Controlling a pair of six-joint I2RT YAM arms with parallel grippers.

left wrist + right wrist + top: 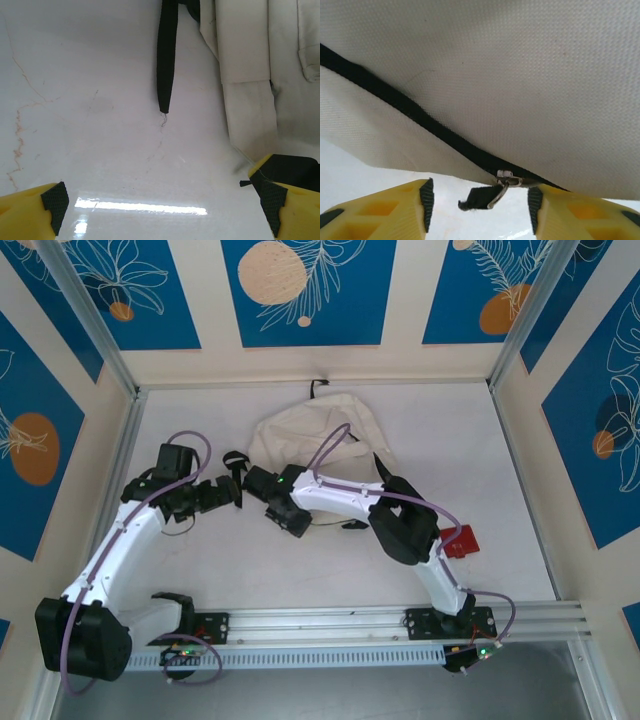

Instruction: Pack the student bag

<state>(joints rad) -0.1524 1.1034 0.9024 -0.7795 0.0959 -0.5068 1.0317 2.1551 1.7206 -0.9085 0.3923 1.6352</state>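
The student bag, cream cloth with black zip lines, lies at the back middle of the table. My right arm reaches across its front, and my right gripper sits at the bag's near left edge. In the right wrist view the bag hangs close above my right gripper, whose jaws are open. The metal zip puller and its black tab dangle between the pads, touching neither. My left gripper is just left of the bag. Its jaws stand wide open over bare table, short of a black strap end.
A red flat thing lies on the table by my right arm's elbow. A small dark object rests under the right forearm. Cream bag cloth and a cream strap lie to the right of the left gripper. Walls close in the table on three sides.
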